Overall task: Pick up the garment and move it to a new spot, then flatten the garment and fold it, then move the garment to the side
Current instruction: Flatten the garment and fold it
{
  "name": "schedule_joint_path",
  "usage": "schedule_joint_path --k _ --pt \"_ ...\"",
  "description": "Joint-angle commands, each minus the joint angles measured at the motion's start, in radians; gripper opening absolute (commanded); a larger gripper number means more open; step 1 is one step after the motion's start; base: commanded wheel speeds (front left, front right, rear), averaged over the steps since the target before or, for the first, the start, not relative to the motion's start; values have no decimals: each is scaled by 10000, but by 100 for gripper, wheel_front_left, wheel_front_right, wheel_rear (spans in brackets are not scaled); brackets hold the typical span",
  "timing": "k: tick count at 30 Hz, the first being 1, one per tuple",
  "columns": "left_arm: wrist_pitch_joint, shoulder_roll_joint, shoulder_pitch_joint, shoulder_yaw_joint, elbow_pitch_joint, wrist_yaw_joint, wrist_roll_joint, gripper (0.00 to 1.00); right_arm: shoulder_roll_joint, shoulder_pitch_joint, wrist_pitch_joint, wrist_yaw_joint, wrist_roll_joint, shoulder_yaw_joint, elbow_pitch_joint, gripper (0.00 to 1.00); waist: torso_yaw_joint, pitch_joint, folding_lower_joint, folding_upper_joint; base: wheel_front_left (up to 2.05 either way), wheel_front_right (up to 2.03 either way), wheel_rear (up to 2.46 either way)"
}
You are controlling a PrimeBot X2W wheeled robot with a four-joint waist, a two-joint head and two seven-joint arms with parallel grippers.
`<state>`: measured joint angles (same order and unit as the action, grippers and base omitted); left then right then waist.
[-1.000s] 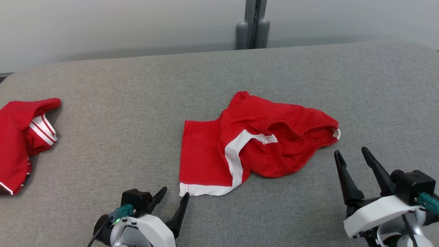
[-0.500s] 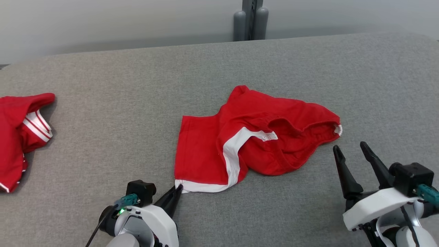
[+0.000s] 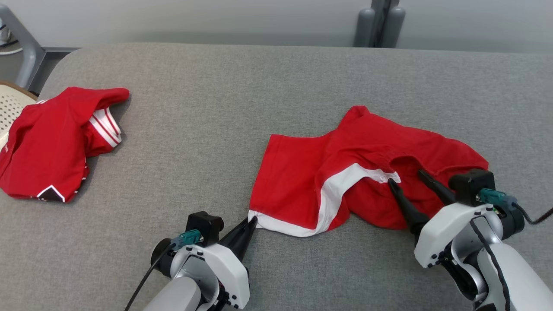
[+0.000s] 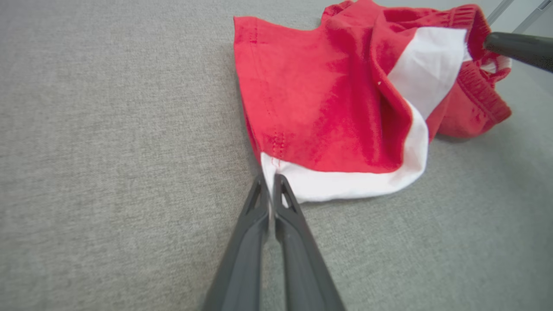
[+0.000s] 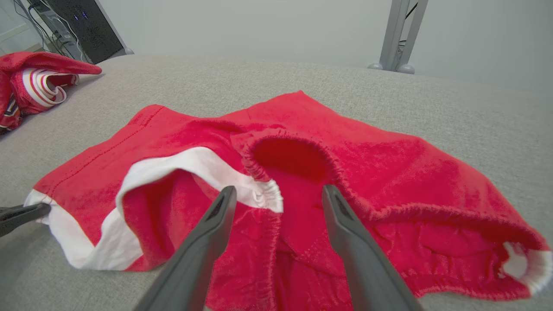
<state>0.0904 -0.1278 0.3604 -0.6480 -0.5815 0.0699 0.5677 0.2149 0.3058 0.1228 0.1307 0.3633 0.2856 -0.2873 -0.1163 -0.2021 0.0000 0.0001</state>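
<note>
The garment (image 3: 345, 172) is a pair of red shorts with white trim, lying crumpled on the grey table (image 3: 216, 108). My left gripper (image 3: 252, 221) is shut on the white hem corner at the garment's near left, and the left wrist view shows both fingers pinching that corner (image 4: 271, 175). My right gripper (image 3: 406, 177) is open over the garment's right part, its fingers straddling the elastic waistband opening (image 5: 289, 160). In the right wrist view the garment (image 5: 380, 172) spreads under the open gripper (image 5: 278, 192).
A second red garment with white stripes (image 3: 56, 142) lies at the table's far left, beside a pale perforated chair or basket edge (image 3: 11, 106). A grey metal post (image 3: 380, 21) stands behind the table. Bare grey table surface lies between the two garments.
My left gripper closed on the hem corner. My right gripper moved from beside the garment to over its waistband. The camera has turned, shifting the whole scene rightward.
</note>
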Motion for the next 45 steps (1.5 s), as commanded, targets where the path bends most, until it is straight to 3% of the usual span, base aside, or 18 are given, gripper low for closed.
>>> schedule_joint_path --k 1,7,8,9,10,16,23,33,45 --pt "97 16 238 -36 -79 80 -41 0 155 297 5 1 97 98 -308 100 -212 -152 0 -1 0 0 0" --pt "364 127 500 -121 -314 167 -61 0 376 1181 2 1 618 706 -1562 100 -385 -367 0 -1 0 0 0" --pt "426 131 528 -125 -351 172 -52 0 396 1265 93 1 720 826 -1755 48 -396 -388 0 -1 0 0 0" --pt "464 131 563 -129 -378 176 -48 0 429 1363 53 1 816 923 -1881 8 -407 -414 0 -1 0 0 0" --pt "535 131 612 -125 -392 184 -46 0 458 1463 -61 1 910 996 -1954 0 -417 -435 0 -1 0 0 0" --pt "974 -22 657 142 -299 71 80 0 594 1323 -612 1 1406 1182 -1777 0 -335 -365 0 -1 0 0 0" --pt "1314 -699 335 896 808 -455 296 0 680 419 -1510 1 1917 877 -316 0 298 41 0 -1 0 0 0" --pt "849 -2034 -259 1884 4417 -1583 388 0 776 -413 -1706 1 1471 -189 2561 0 1269 597 0 -1 0 0 0" --pt "-388 -3192 280 2652 9036 -2862 -297 0 876 -42 -901 1 834 -1364 5122 0 1654 1163 0 -1 0 0 0"
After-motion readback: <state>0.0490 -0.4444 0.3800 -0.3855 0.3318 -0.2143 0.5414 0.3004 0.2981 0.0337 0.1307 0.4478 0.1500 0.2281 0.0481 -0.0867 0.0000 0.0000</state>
